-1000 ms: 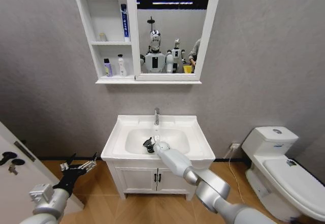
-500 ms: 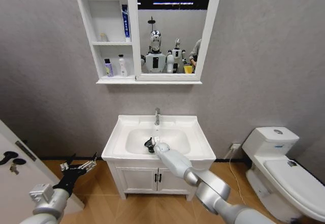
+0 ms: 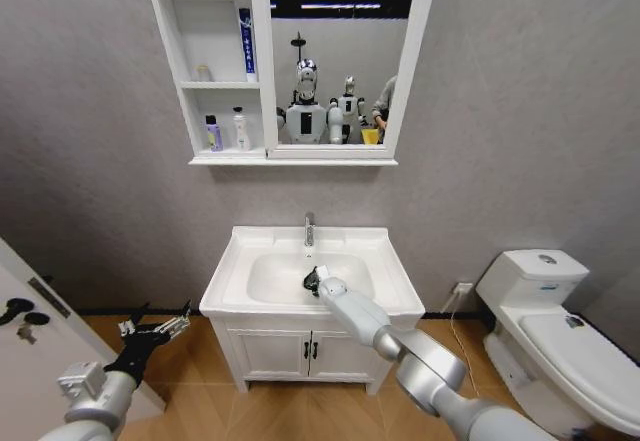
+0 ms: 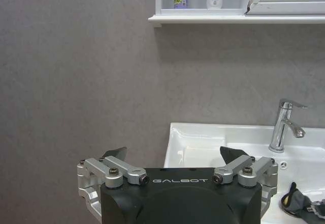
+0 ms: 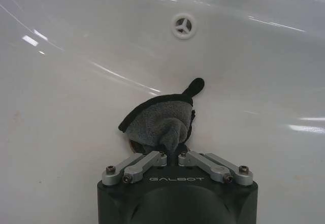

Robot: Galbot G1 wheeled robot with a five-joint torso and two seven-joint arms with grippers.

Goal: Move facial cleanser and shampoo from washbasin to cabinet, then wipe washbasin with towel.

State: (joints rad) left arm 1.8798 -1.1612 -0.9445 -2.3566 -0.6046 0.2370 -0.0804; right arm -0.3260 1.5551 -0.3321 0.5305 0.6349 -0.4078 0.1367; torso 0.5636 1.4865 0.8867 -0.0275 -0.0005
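washbasin [image 3: 385, 261]: white counter with sunken bowl below the mirror cabinet; tap [image 3: 309, 229] at the back, centre.
cabinet [image 3: 215, 71]: open shelves well above the basin, two bottles [image 3: 226, 131] already on the lower shelf, so the moving part looks done.
right gripper [image 5: 173, 154]: down in the bowl, fingers pinched together on the towel, nearer arm by far.
towel [image 5: 161, 123]: dark grey cloth, bunched, pressed on the bowl floor right ahead of the fingertips, over or just beside the drain, can't tell which since the cloth hides it.
key relation: towel trails from the right gripper toward the back wall of the bowl, overflow hole [image 5: 183, 25] and tap beyond it; wiping likely runs along the bowl floor from there.
left gripper [image 3: 155, 328]: parked low, left of the basin, well apart from it, fingers spread, holding nothing.
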